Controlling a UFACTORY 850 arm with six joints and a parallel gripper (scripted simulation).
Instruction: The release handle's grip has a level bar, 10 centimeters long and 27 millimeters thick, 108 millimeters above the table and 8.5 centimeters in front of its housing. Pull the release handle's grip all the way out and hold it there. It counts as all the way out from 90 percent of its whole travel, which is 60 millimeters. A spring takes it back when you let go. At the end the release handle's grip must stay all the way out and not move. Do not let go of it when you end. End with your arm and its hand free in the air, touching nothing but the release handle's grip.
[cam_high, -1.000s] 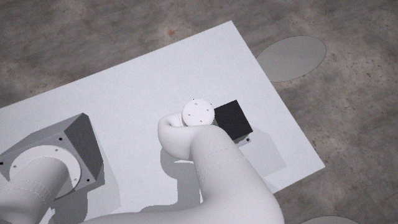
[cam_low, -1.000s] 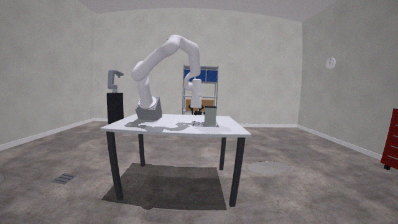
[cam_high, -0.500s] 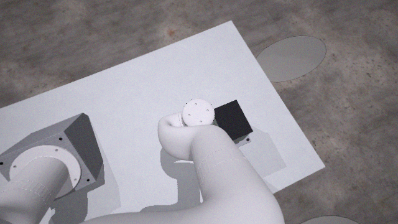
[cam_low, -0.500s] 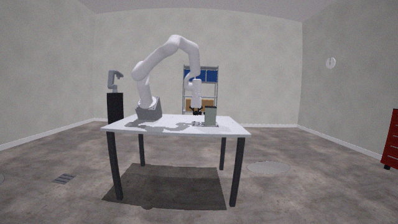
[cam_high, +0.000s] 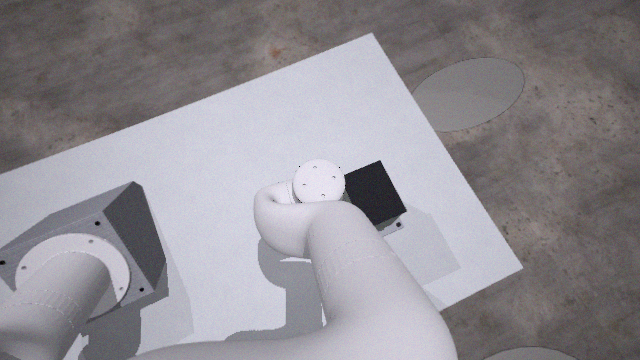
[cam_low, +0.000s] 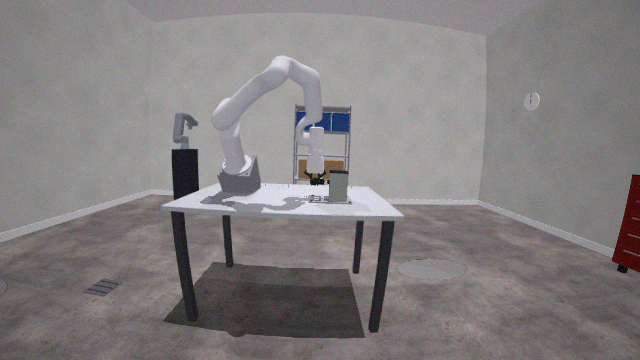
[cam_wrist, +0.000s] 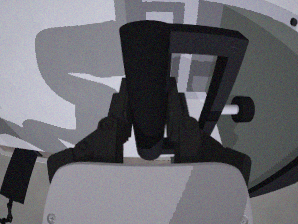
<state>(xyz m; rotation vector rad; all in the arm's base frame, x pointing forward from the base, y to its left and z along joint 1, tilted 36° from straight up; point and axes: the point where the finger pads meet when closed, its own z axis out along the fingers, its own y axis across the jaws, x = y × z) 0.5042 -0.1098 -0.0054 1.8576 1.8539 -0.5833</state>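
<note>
Clamping the release handle's grip, my gripper has both dark fingers pressed against the sides of its level bar, which fills the gap between them. That bar is matte black and thick, one side of a squared loop whose far limb bends back toward the housing. Further right, a slim pale rod ends in a black knob. From the exterior view, the grey-green housing stands on the white table, right of my wrist.
</note>
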